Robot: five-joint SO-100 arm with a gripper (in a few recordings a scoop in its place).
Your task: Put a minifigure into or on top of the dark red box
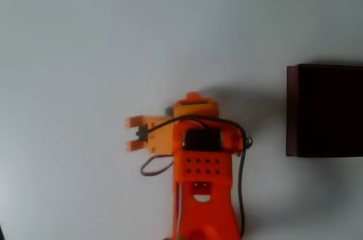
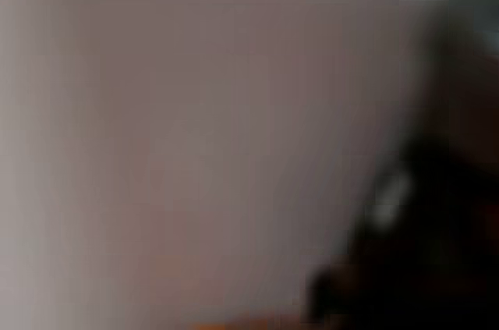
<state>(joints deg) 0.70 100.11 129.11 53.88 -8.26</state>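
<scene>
One gripper (image 1: 133, 133) sits low on the table (image 1: 85, 36), the prongs of its camera mount around something dark, not the minifigure. We judge the minifigure light, stiff, best pinched at the torso. The box (image 1: 323, 110) lies well right.

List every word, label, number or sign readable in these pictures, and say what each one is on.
None can be read. In the overhead view the orange arm, its gripper, the dark red box and the white table carry no visible lettering. The wrist view is too blurred to show any text.
</scene>
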